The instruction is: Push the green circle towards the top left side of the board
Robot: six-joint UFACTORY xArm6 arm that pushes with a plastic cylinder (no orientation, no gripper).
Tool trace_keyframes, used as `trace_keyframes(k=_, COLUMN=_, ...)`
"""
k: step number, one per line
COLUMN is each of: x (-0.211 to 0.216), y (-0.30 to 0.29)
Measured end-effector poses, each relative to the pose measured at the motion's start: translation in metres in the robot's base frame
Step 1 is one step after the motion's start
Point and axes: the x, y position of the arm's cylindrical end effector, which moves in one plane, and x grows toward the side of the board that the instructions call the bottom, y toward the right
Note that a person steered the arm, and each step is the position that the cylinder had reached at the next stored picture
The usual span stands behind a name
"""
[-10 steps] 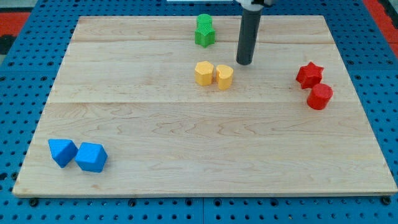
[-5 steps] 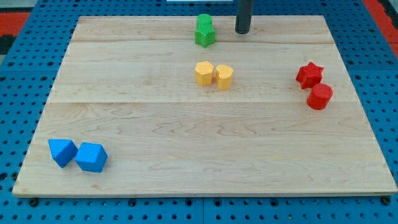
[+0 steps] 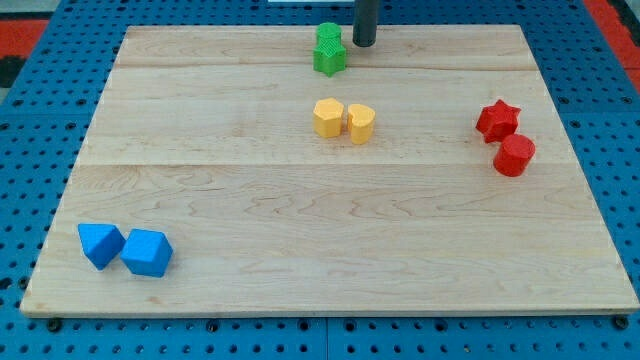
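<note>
Only body part in view: straight dark rod, charcoal grey, matte, round in section, even width. Upper part cut off by view's top edge. My tip (image 3: 363, 44) ends blunt and flat, slightly darker at very end. No cables, screws or markings visible on it.

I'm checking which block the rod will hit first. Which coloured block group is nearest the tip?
The green blocks at the view's top: my tip sits just to their right. The yellow pair lies further below; red and blue are much farther.
</note>
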Motion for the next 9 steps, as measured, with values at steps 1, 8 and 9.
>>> trace_keyframes(k=1, x=0.000, y=0.000)
trace_keyframes(k=8, x=-0.002, y=-0.107)
trace_keyframes(k=9, x=-0.003, y=-0.107)
